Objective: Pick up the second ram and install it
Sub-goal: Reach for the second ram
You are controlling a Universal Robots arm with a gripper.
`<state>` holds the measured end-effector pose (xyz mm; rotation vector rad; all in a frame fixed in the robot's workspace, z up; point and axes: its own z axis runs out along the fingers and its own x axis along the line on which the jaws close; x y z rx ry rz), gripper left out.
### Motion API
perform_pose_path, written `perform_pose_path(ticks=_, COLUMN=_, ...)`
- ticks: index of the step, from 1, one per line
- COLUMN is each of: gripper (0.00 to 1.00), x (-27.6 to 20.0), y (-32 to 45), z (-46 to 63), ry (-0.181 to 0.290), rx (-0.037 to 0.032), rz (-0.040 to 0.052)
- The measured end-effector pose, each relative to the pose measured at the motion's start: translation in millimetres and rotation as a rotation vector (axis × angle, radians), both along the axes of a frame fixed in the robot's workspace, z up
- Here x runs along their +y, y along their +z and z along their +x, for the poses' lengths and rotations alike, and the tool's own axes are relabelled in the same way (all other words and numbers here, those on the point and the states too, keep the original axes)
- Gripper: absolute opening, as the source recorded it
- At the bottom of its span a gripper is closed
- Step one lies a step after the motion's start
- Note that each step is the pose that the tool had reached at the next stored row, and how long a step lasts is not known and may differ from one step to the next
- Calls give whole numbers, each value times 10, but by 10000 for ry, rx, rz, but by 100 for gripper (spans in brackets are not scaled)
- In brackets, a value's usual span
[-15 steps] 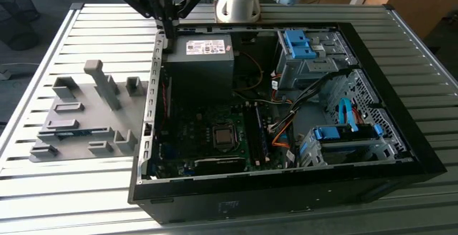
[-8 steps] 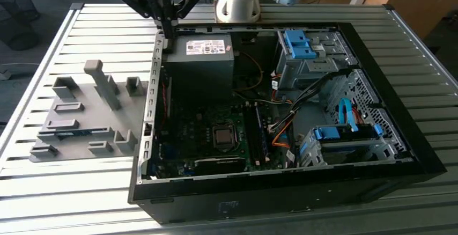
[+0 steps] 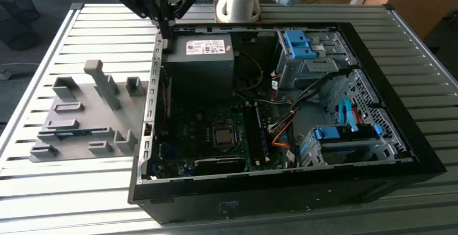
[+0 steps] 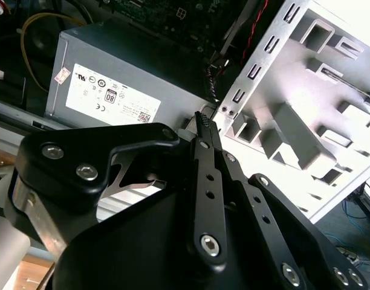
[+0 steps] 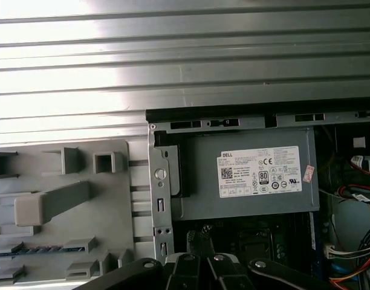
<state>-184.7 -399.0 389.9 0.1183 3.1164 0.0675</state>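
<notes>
The second ram (image 3: 70, 133) is a thin blue-green stick lying in a slot of the grey holder plate (image 3: 93, 109) at the exterior view's left, outside the computer case. In the first wrist view the ram (image 5: 38, 249) lies edge-up in that plate (image 5: 58, 181). My gripper (image 3: 166, 35) hangs above the case's rear corner beside the power supply (image 3: 204, 52), well away from the ram. Its black fingers (image 4: 201, 130) are pressed together and hold nothing. The gripper (image 5: 202, 261) is over the case's metal edge.
The open black case (image 3: 429, 154) lies on a slatted metal table (image 3: 72, 192). Inside are the motherboard (image 3: 214, 138), dark memory slots (image 3: 256, 133), orange and black cables (image 3: 282, 127) and blue drive cages (image 3: 301, 44). Upright posts (image 3: 104, 82) rise from the holder plate.
</notes>
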Motion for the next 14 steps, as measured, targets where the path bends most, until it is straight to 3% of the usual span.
perform_pose_path(ticks=14, gripper=11, x=0, y=-5, z=-233, ry=-1, rx=0, rz=0)
